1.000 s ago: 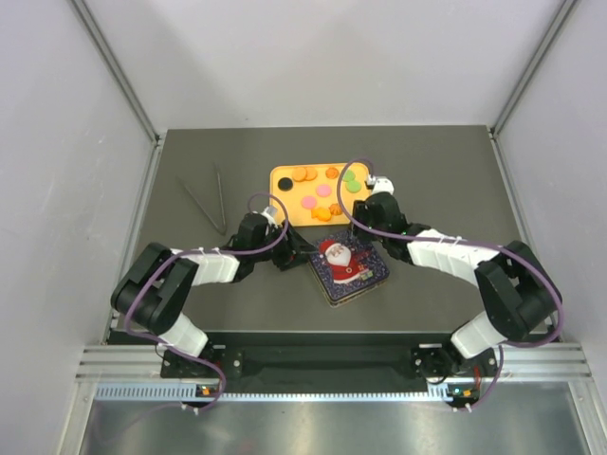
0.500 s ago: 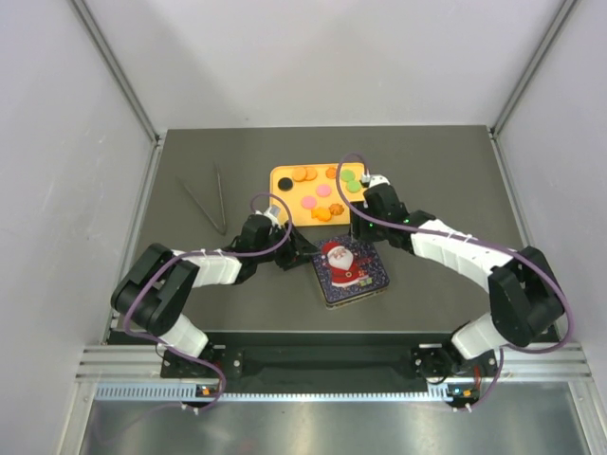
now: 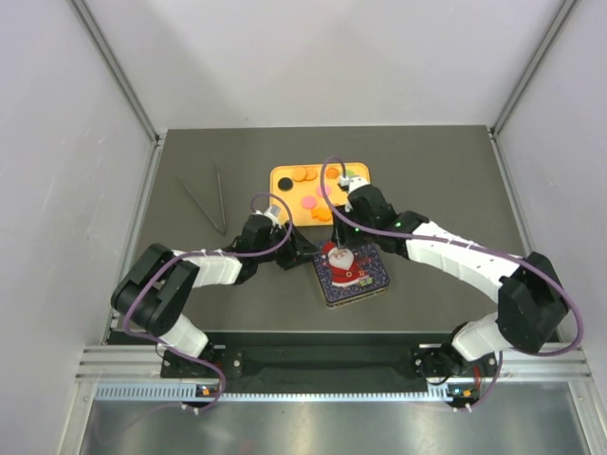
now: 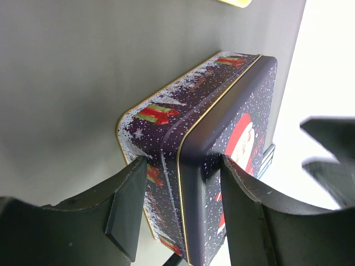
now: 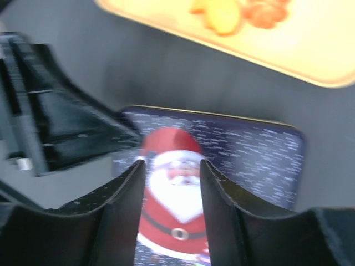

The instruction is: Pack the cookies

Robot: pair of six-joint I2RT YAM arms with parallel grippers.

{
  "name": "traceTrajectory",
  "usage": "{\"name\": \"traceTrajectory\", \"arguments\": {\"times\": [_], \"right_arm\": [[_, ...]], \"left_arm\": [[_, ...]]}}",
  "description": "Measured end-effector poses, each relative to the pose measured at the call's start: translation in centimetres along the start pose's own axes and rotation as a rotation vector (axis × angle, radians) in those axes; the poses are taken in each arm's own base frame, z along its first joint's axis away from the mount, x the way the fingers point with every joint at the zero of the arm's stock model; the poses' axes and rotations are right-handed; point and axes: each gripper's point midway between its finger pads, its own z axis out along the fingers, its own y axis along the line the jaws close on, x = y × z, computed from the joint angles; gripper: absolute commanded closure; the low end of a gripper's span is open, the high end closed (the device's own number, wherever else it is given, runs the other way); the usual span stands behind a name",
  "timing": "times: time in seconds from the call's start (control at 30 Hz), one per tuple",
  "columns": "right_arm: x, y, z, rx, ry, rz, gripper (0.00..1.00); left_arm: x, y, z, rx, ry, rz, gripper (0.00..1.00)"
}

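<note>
My left end effector (image 4: 180,213) clamps the Santa tin (image 3: 350,272) at its near corner, fingers on body and lid seam. My right end effector (image 5: 169,183) hovers parted above the lid. Cookies (image 3: 318,194) lie on the yellow tray (image 3: 281,210) beyond. I'd hold the base steady against the counter (image 3: 446,180)

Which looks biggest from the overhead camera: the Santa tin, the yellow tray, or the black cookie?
1. Yellow tray, then Santa tin: the tray looks clearly bigger, though it is partly hidden by the right arm.
2. Black cookie: far the smallest.
</note>
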Motion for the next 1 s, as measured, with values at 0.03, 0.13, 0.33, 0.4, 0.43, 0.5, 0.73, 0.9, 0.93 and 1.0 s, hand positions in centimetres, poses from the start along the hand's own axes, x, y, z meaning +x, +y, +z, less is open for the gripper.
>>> {"name": "traceTrajectory", "arguments": {"times": [0.03, 0.13, 0.33, 0.4, 0.43, 0.5, 0.73, 0.9, 0.93, 1.0], "right_arm": [[-0.1, 1.0, 0.1, -0.017, -0.001, -0.014, 0.58], [-0.1, 2.8, 0.5, -0.045, 0.007, -0.038, 0.64], [0.8, 2.9, 1.8, -0.031, 0.045, -0.030, 0.69], [0.8, 2.9, 2.0, -0.028, 0.049, -0.026, 0.71], [0.9, 2.9, 2.1, -0.027, 0.050, -0.025, 0.71], [0.8, 3.0, 2.2, -0.027, 0.051, -0.024, 0.73], [-0.2, 3.4, 2.1, -0.032, 0.031, -0.022, 0.75], [-0.8, 3.6, 2.0, -0.031, 0.014, -0.017, 0.78], [-0.9, 3.7, 2.1, -0.031, 0.014, -0.016, 0.79], [-0.7, 4.0, 2.6, -0.031, 0.020, -0.019, 0.80]], "left_arm": [[0.0, 0.0, 0.0, 0.000, -0.001, 0.000, 1.00], [-0.1, -0.1, -0.1, -0.003, -0.009, 0.002, 1.00], [-0.3, -0.2, -0.4, -0.014, -0.029, 0.015, 1.00], [-0.3, -0.2, -0.5, -0.018, -0.033, 0.021, 1.00], [-0.4, -0.1, -0.6, -0.022, -0.035, 0.022, 1.00], [-0.4, -0.1, -0.8, -0.031, -0.039, 0.027, 1.00], [-0.5, 0.0, -1.3, -0.048, -0.050, 0.041, 1.00], [-0.5, 0.0, -1.4, -0.050, -0.051, 0.043, 1.00], [-0.5, 0.0, -1.4, -0.051, -0.051, 0.042, 1.00], [-0.6, 0.0, -1.5, -0.055, -0.054, 0.042, 1.00]]}}
